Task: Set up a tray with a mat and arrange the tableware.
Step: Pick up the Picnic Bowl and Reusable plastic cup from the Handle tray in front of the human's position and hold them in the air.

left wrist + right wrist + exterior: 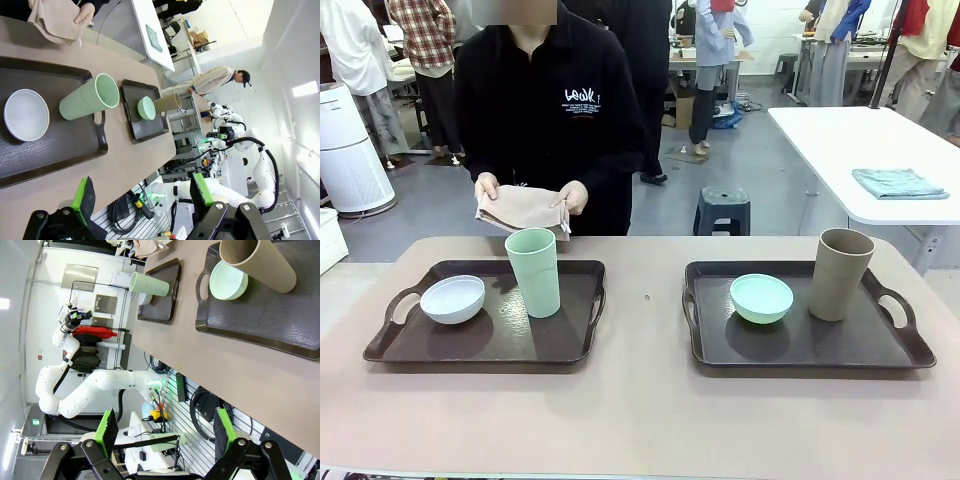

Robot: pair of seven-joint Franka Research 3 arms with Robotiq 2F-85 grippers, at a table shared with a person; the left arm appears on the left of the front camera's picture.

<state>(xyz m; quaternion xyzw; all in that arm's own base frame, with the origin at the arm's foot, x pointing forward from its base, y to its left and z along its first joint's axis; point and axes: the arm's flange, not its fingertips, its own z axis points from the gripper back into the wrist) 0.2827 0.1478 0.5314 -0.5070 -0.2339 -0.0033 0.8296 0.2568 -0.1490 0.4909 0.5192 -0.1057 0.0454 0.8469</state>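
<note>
left tray (490,338), right tray (820,342) well apart, open table (645,405) between

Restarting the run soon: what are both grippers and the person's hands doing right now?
Left gripper: open, empty.
Right gripper: open, empty.
Person's hands: holding a beige mat.

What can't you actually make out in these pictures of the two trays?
- Front view: the cloth held by the person is folded, so its full shape is hidden.
- Front view: the inside bottom of the tan cup is hidden by its own wall.
- Right wrist view: the rim of the tan cup is cut off by the top edge.
</note>
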